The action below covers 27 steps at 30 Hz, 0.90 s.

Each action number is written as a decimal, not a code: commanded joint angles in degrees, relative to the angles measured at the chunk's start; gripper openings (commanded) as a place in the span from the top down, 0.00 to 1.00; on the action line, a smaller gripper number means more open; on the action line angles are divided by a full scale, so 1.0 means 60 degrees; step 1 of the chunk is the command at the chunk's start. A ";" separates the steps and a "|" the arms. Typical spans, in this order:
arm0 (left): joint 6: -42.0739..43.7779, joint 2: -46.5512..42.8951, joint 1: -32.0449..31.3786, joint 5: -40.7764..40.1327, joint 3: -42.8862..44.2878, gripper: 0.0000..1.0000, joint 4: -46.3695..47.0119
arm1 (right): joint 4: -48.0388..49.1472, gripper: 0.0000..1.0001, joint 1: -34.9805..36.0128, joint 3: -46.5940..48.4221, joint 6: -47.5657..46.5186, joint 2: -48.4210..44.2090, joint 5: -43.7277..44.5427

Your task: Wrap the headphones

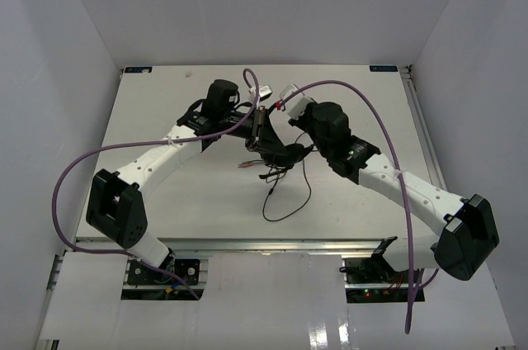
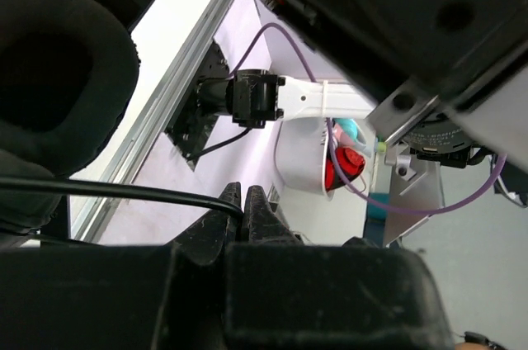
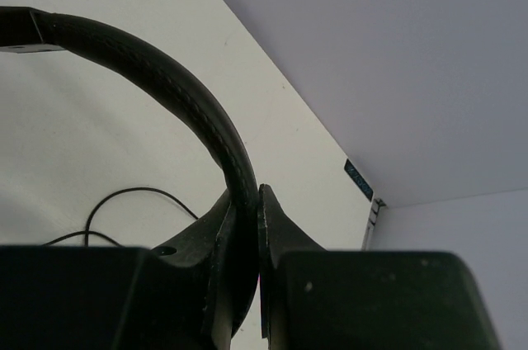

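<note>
I see the headphones (image 1: 268, 145) mid-frame, top view: all black. Right wrist cam: headband (image 3: 190, 111) black w/ fine grainy texture. Left wrist cam: earcup (image 2: 58, 78) matte black, fuzzy; cable (image 2: 124, 191) thin, glossy black. The plugs (image 1: 246, 165) are reddish. Left arm (image 1: 165, 156) & right arm (image 1: 412, 189) white w/ black joints, robot cables (image 1: 66, 177) purple, table (image 1: 165, 102) white, walls (image 1: 264, 3) pale grey.

White table (image 1: 355, 210) inside white walls (image 1: 264, 3); aluminium rail (image 1: 272, 245) along near edge; small label (image 1: 381, 68) far-right corner.
</note>
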 commanded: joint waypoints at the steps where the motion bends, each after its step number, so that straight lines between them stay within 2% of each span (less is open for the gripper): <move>1: -0.0752 -0.1127 -0.0239 0.0373 -0.0202 0.94 0.1084 | -0.0226 0.92 -0.0542 0.0992 0.2235 0.0051 0.0385; 12: 0.0878 -0.0997 -0.0218 0.0728 -0.0166 0.89 0.0083 | -0.0418 0.92 -0.0752 0.0969 0.2369 -0.0143 0.0139; 16: 0.2681 -0.1063 0.0012 0.0299 0.0425 0.92 -0.1672 | -0.0259 0.92 -0.0787 0.0761 0.1983 -0.0246 0.0230; 21: 0.4818 -0.0929 0.0069 -0.2047 0.1485 0.95 -0.4723 | 0.0690 0.92 -0.0825 0.0227 0.0704 -0.0458 0.0686; 23: 0.5134 -0.0937 0.0069 -0.2793 0.1499 0.95 -0.5076 | 0.1094 0.92 -0.0825 0.0105 0.0209 -0.0456 0.0860; 27: 0.5427 -0.0824 0.0069 -0.3465 0.1697 0.95 -0.5621 | 0.1444 0.92 -0.0825 0.0140 -0.0524 -0.0372 0.0743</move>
